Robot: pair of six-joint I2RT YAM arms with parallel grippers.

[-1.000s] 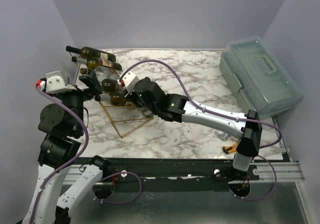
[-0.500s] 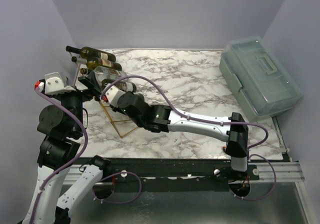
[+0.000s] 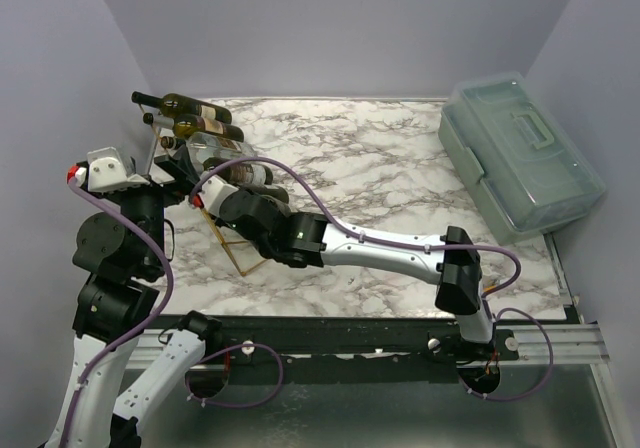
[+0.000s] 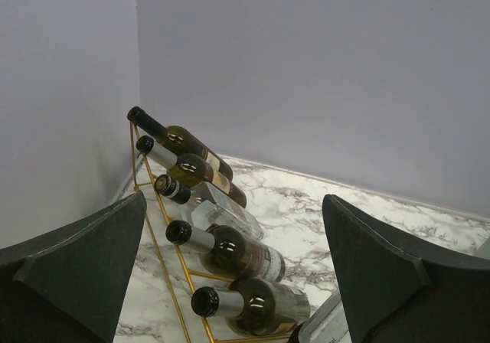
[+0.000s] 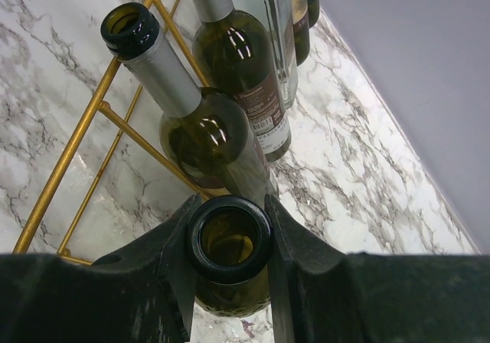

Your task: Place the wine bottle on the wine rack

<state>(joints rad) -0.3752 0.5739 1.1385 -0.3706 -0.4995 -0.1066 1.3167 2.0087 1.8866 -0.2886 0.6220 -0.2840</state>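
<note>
One wine bottle (image 5: pixel 230 243) points its mouth at the wrist camera, its neck clamped between the closed fingers of the right gripper (image 5: pixel 230 209). It lies at the low end of the rack (image 5: pixel 126 132), just below the next bottle (image 5: pixel 203 132); whether it rests on the rungs is hidden. Beside the rack's neck side, the left gripper (image 4: pixel 233 205) hangs spread wide, holding nothing.

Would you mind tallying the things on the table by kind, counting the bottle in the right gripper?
Dark glass bottles: 5
Clear glass bottle: 1
Wire rack: 1
Lidded plastic box: 1
Total: 8
</note>
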